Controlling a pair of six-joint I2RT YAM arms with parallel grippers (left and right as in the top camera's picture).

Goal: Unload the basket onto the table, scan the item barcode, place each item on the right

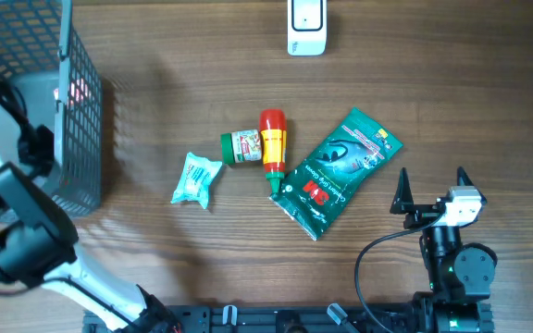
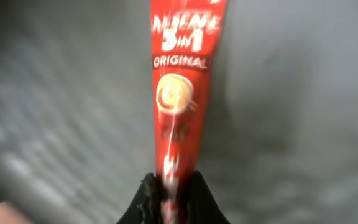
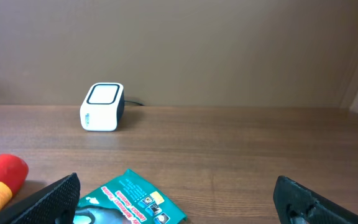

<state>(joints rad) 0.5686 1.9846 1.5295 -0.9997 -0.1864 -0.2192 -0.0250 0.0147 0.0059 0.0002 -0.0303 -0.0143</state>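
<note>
In the left wrist view my left gripper [image 2: 173, 186] is shut on the lower end of a red coffee sachet [image 2: 180, 93] printed "3in1 ORIGINAL". The sachet stands up from the fingers against a blurred grey background. From overhead, the left arm [image 1: 12, 208] reaches into the wire basket [image 1: 81, 139], where a red patch [image 1: 72, 91] shows through the mesh. The white barcode scanner [image 1: 305, 26] sits at the table's far edge and shows in the right wrist view as a small white box [image 3: 102, 107]. My right gripper [image 1: 431, 190] rests open near the front right, holding nothing.
A green-lidded jar [image 1: 241, 146], a red and yellow bottle [image 1: 273, 139], a green 3M packet [image 1: 339, 171] and a small teal packet [image 1: 197, 178] lie mid-table. The packet [image 3: 129, 202] and bottle [image 3: 2, 177] lie to the left of the right fingers.
</note>
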